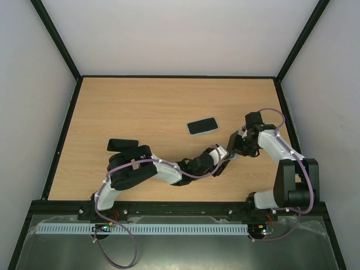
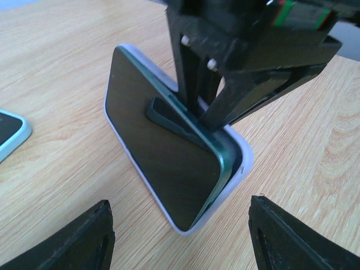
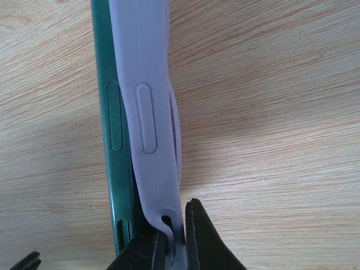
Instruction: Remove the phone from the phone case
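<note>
Top view: the left arm stretches low across the worktop (image 1: 157, 101), and its hand (image 1: 224, 161) meets the right hand (image 1: 237, 147) right of centre. The right arm is folded with its elbow high and its hand tipped downward. A spare handset (image 1: 202, 126) lies flat just beyond them, well apart from a black slab (image 1: 122, 144) on the left.

Left wrist view: the phone (image 2: 163, 146) stands tilted on a long edge, partly peeled from the pale case (image 2: 243, 160) behind it. The left fingers (image 2: 84, 242) stand apart on either side, touching nothing. The right hand comes down from above onto the top edge.

Right wrist view: the right fingers (image 3: 197, 236) are clamped together on the case lip alone, and the green phone edge lies just beside it.

The step looks like pulling the phone free. The left hand should probably close on the phone's bare ends (not the rubbery case) and draw it away from the case back while the right holds firm. Otherwise the case may stretch and follow it.
</note>
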Controlling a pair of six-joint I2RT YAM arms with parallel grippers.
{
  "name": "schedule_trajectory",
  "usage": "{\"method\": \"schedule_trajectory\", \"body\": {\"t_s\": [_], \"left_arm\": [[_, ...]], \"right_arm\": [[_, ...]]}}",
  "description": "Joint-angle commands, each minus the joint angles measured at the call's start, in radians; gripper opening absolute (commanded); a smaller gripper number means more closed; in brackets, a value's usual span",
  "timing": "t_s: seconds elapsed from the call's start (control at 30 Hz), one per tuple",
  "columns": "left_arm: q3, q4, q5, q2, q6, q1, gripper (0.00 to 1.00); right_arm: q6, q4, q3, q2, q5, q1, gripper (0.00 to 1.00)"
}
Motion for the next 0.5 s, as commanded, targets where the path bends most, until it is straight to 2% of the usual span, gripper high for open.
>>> {"method": "schedule_trajectory", "body": {"t_s": [0.0,0.47], "left_arm": [[0.061,-0.008,-0.076,0.033,0.073,-0.021,0.65],[0.173,-0.089,-0.206,0.111,0.162,-0.027,0.59]], "right_arm": [[-0.008,0.069,0.011,0.0,-0.021,-0.001,0.02],[-0.013,0.063,0.003,-0.021,-0.036,-0.001,0.02]]}}
